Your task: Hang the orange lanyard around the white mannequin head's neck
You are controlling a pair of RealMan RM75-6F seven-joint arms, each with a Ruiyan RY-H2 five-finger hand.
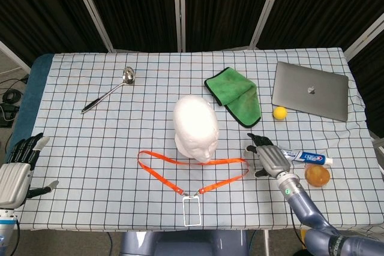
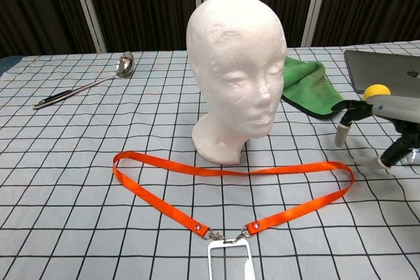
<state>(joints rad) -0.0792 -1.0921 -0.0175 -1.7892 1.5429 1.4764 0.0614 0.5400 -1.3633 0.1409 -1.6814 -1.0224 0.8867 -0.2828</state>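
Chest view: right hand [image 2: 387, 119] is cut off by the right edge, only a few fingers and part of the palm are seen; it is open and empty. Yellow ball [image 2: 377, 90] is partly hidden behind that hand. Laptop [image 2: 384, 65] is clipped at the right edge. Badge holder [image 2: 228, 261] is cropped at the bottom edge. Head view: left hand [image 1: 17, 169] is cut by the left edge, wrist cropped at the bottom. Toothpaste tube [image 1: 309, 158] has its near end hidden behind the right hand.

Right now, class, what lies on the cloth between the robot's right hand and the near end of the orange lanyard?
Nothing: in the head view only bare checked tablecloth separates the right hand from the orange lanyard.
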